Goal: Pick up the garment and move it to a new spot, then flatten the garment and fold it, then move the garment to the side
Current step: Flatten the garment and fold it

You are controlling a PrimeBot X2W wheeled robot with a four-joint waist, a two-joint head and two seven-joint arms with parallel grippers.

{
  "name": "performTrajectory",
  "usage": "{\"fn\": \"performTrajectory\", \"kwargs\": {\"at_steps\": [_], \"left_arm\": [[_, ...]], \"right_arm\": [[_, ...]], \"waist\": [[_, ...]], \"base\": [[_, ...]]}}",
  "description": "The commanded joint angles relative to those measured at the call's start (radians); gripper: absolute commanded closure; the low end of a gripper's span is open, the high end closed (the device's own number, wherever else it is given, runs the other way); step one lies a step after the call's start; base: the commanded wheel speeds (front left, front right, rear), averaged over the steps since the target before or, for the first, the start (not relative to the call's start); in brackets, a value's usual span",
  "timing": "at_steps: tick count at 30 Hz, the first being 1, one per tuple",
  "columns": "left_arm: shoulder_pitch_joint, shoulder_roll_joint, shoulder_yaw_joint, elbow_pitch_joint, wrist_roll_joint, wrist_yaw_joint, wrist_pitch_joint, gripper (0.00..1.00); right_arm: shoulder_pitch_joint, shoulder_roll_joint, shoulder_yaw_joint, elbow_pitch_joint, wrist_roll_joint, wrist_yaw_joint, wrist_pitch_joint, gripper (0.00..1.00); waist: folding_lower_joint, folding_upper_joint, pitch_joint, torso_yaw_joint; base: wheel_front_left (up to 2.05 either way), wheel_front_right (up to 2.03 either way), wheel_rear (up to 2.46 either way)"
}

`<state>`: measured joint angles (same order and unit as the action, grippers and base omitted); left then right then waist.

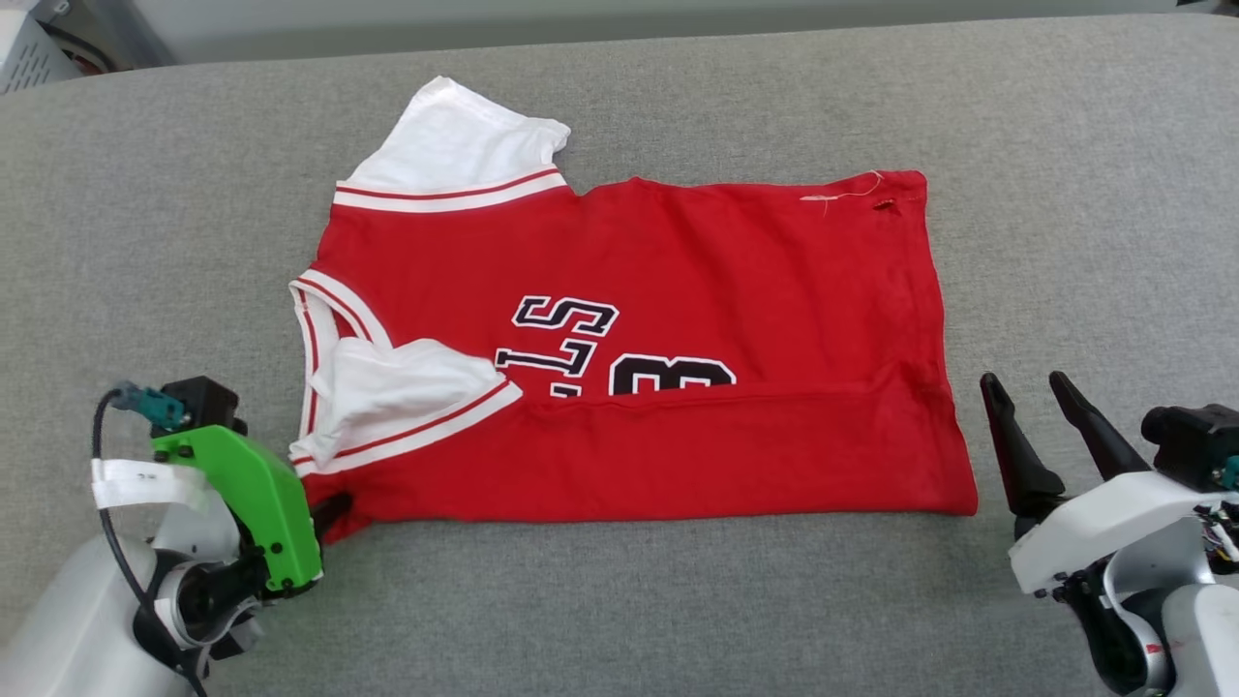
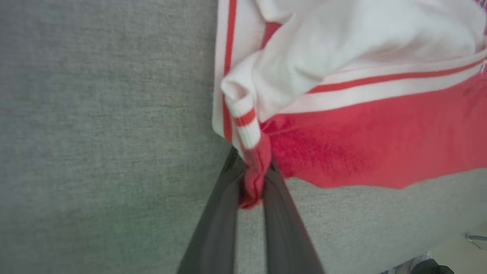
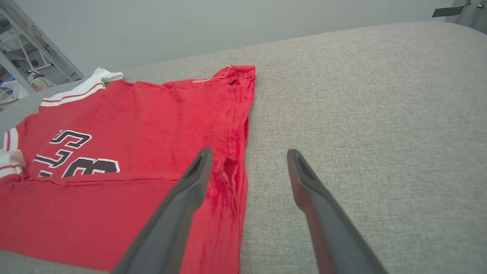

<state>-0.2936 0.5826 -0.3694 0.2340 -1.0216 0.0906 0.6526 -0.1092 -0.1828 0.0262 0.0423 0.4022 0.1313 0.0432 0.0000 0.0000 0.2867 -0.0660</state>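
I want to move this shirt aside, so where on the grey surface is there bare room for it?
Bare grey surface lies right of the shirt's hem, behind it along the far edge, and left of its collar. Crowded: the near left corner, where the left gripper pinches the shirt, and by the hem, near the open right gripper.

Bright, even light, faint soft shadows; left wrist view blurred (fingers (image 2: 217, 224) most), other views sharp.

Likely a lab: grey cloth-covered bench (image 1: 678, 600), bare pale wall (image 3: 228, 26), cluttered metal rack (image 3: 34, 49) far left.
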Motion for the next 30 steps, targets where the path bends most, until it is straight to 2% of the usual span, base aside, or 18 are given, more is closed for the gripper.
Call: {"fn": "performTrajectory", "kwargs": {"at_steps": [1, 4, 8, 15, 19, 26, 27, 28, 29, 30], "left_arm": [[0.035, -0.051, -0.05, 0.022, 0.005, -0.012, 0.017, 1.0], [0.038, -0.053, -0.053, 0.014, 0.022, -0.018, -0.013, 1.0], [0.035, -0.043, -0.042, -0.032, 0.053, -0.018, -0.07, 1.0], [0.033, -0.012, -0.018, -0.17, 0.106, 0.013, -0.135, 1.0], [0.036, 0.001, -0.011, -0.24, 0.124, 0.034, -0.145, 1.0], [0.037, 0.0, -0.013, -0.294, 0.135, 0.048, -0.153, 1.0], [0.039, -0.001, -0.013, -0.295, 0.135, 0.048, -0.155, 1.0], [0.041, -0.003, -0.012, -0.294, 0.134, 0.049, -0.159, 1.0], [0.042, -0.004, -0.012, -0.294, 0.135, 0.05, -0.161, 1.0], [0.043, -0.004, -0.013, -0.294, 0.138, 0.051, -0.165, 1.0]], "right_arm": [[0.008, -0.016, -0.008, -0.008, 0.016, -0.001, 0.026, 0.0], [0.014, -0.043, -0.017, -0.011, 0.047, -0.001, 0.116, 0.0], [0.012, -0.096, -0.023, -0.021, 0.086, -0.001, 0.295, 0.0], [-0.009, -0.14, 0.011, -0.067, 0.136, -0.001, 0.589, 0.0], [-0.037, -0.134, 0.047, -0.061, 0.125, -0.001, 0.672, 0.0], [-0.073, -0.086, 0.09, 0.054, 0.118, -0.001, 0.747, 0.0], [-0.071, -0.078, 0.101, 0.066, 0.122, -0.001, 0.76, 0.38], [-0.067, -0.072, 0.111, 0.077, 0.125, -0.001, 0.774, 0.84], [-0.066, -0.068, 0.115, 0.082, 0.129, -0.001, 0.782, 1.0], [-0.067, -0.065, 0.114, 0.083, 0.132, -0.001, 0.784, 1.0]], "waist": [[0.0, 0.0, -0.006, 0.007], [0.0, 0.0, -0.015, 0.018], [0.0, 0.0, -0.025, 0.037], [0.0, 0.0, -0.017, 0.076], [0.0, 0.0, 0.004, 0.088], [0.0, 0.0, 0.044, 0.106], [0.0, 0.0, 0.046, 0.107], [0.0, 0.0, 0.048, 0.108], [0.0, 0.0, 0.049, 0.109], [0.0, 0.0, 0.049, 0.11]], "base": [[0.0, 0.0, 0.0], [0.0, 0.0, 0.0], [0.0, 0.0, 0.0], [0.0, 0.0, 0.0], [0.0, 0.0, 0.0], [0.0, 0.0, 0.0], [0.0, 0.0, 0.0], [0.0, 0.0, 0.0], [0.0, 0.0, 0.0], [0.0, 0.0, 0.0]]}}
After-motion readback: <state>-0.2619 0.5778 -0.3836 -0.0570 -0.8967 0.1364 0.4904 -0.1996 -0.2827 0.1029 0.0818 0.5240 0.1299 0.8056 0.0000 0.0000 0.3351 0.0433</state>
